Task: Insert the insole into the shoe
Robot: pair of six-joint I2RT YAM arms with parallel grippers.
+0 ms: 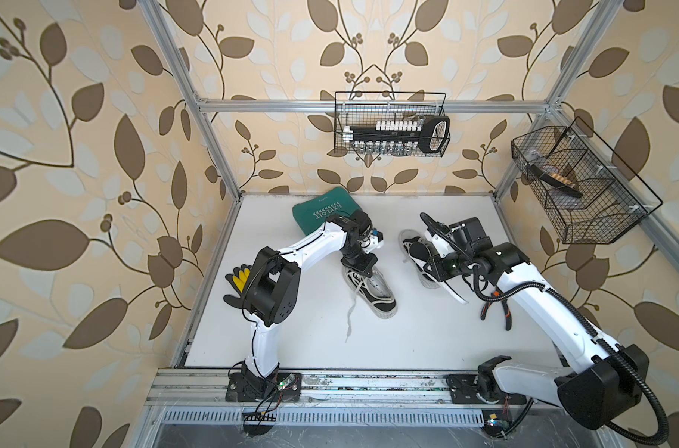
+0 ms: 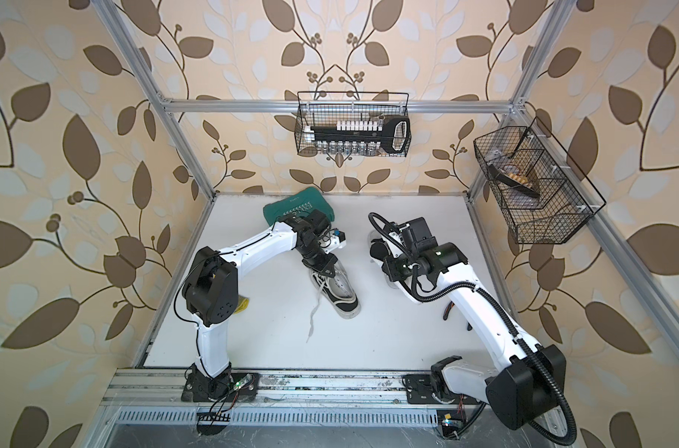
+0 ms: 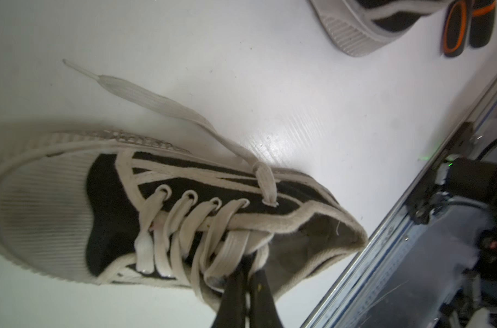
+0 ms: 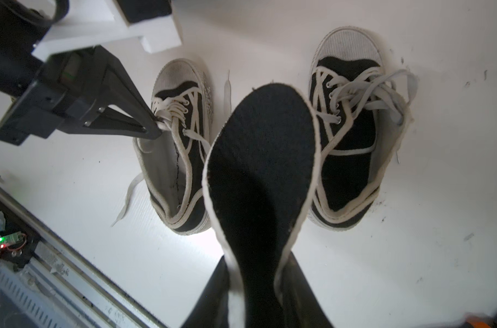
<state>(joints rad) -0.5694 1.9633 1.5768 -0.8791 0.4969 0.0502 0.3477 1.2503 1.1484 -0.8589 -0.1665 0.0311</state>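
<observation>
white table, two arms, one insole up in the air

white table (image 1: pixel 291 349) sits inside walls with brown leaves on them. the left arm (image 1: pixel 318 248) stands up from the front rail, bends at the elbow and reaches toward the back. then its wrist tips down. the left gripper (image 1: pixel 363 267) has its fingers (image 3: pixel 233 284) pressed together on the laces and tongue of the shoe (image 1: pixel 373 291), which lies near the middle of the table. the right arm (image 1: pixel 532 302) leans long and low from the front corner. the right gripper (image 4: pixel 256 286) is clamped on the middle of the insole (image 4: pixel 258 170). the black insole is up off the table. in the right wrist view it shows between the shoe and the other shoe (image 4: pixel 349 136). it is not in the shoe yet.
</observation>
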